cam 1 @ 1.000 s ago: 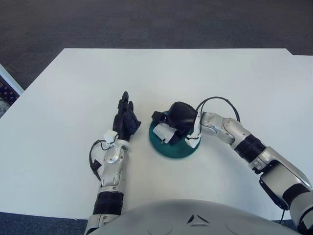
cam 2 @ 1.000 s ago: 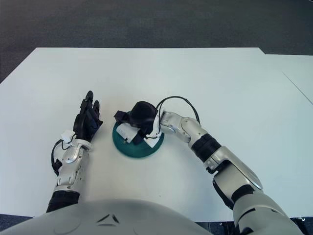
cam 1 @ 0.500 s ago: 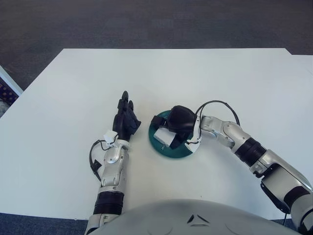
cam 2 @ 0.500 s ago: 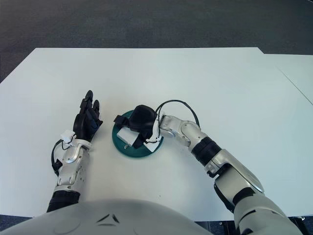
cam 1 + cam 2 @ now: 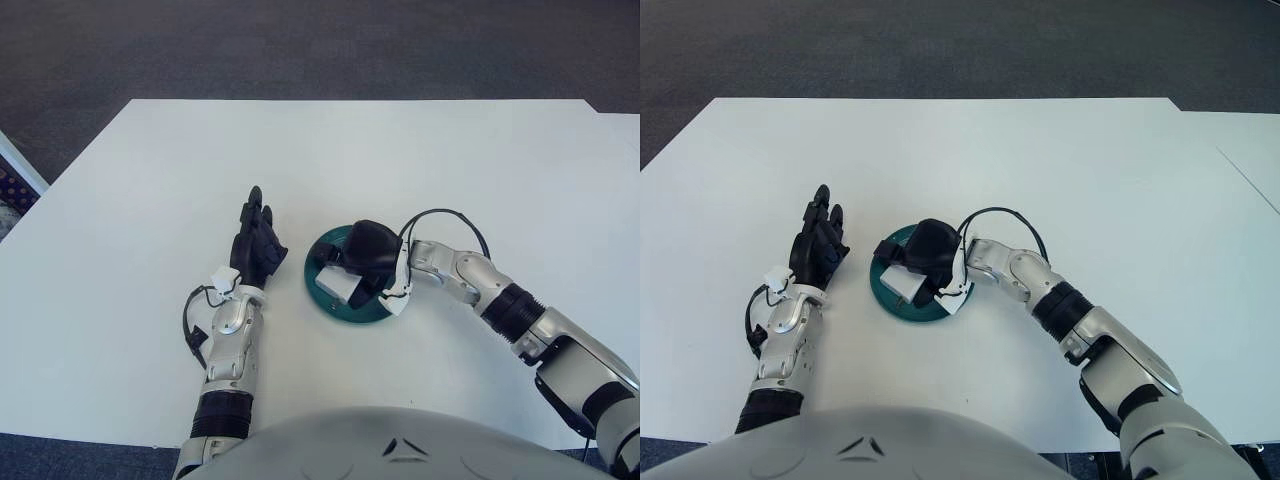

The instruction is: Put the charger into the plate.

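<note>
A dark green round plate (image 5: pixel 327 303) lies on the white table (image 5: pixel 330 160) near the front centre. My right hand (image 5: pixel 362 256) is over the plate, its black fingers curled around a white charger (image 5: pixel 337 284) that sits low over the plate's inside. I cannot tell whether the charger touches the plate. My left hand (image 5: pixel 256 245) shows to the left of the plate, fingers stretched out and holding nothing.
A black cable (image 5: pixel 446 217) loops over my right wrist. The table's far edge meets dark grey carpet (image 5: pixel 300 45). A second white surface (image 5: pixel 1252 150) shows at the far right.
My right hand has drawn slightly nearer and lower over the plate, carrying the charger with it. The left hand has stayed put.
</note>
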`<state>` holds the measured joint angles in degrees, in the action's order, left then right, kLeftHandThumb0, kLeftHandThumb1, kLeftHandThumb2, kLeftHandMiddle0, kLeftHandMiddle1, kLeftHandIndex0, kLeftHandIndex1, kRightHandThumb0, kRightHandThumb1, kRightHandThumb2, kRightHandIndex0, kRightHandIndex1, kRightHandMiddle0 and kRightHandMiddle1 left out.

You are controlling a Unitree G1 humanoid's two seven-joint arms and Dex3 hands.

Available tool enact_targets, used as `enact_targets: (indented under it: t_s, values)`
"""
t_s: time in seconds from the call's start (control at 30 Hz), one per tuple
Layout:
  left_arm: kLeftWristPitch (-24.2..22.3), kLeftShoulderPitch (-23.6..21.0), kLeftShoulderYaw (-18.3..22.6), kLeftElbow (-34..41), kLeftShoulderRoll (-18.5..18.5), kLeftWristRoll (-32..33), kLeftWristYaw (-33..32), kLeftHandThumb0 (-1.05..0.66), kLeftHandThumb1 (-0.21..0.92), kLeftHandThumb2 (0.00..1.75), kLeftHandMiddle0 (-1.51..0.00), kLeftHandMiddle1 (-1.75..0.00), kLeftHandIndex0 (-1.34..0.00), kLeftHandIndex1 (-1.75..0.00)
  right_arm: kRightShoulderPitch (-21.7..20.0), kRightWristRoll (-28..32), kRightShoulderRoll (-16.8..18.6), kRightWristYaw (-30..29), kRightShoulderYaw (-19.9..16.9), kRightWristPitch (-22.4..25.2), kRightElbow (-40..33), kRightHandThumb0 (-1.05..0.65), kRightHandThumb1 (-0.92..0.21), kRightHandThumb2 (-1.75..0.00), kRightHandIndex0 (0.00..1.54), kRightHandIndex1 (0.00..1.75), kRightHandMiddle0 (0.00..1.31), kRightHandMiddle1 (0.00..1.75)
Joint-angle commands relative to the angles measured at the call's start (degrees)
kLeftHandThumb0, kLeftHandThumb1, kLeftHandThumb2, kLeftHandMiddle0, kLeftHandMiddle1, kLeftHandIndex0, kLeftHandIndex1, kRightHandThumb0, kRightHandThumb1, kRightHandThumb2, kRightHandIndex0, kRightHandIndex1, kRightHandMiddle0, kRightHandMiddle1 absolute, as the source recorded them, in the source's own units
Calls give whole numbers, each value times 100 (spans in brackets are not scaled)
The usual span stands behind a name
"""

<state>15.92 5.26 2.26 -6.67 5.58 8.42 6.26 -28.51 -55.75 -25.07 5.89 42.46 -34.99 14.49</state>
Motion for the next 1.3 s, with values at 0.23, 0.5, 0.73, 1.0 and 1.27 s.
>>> enact_targets:
  t_s: [0.23,0.5,0.73,1.0,1.27]
  values:
    - [-178,-2,-29,96,-158,-169,-67,-105,92,101,0,0,0,-13,257,693,-364,1066,-4,-244,141,-101,-92,-99,4,25,3,27]
    - [-332,-14,-33,145,-252,-164,-49,-105,92,102,0,0,0,-11,261,673,-365,820,-102,-461,295,-105,-92,-101,0,1,0,1]
    - [-342,-28,-24,140,-293,-114,-9,-105,92,102,0,0,0,-10,302,418,-284,6,-115,-629,744,-105,-92,-100,0,0,0,0]
    - [-389,-31,-36,147,-351,-145,-34,-105,92,103,0,0,0,-8,251,445,-253,-285,-149,-755,829,-105,-92,-100,0,0,0,0]
    - [-407,-6,-70,157,-364,-162,-31,-105,92,103,0,0,0,-4,234,616,-228,-230,-286,-686,718,-105,-92,-98,0,0,0,0]
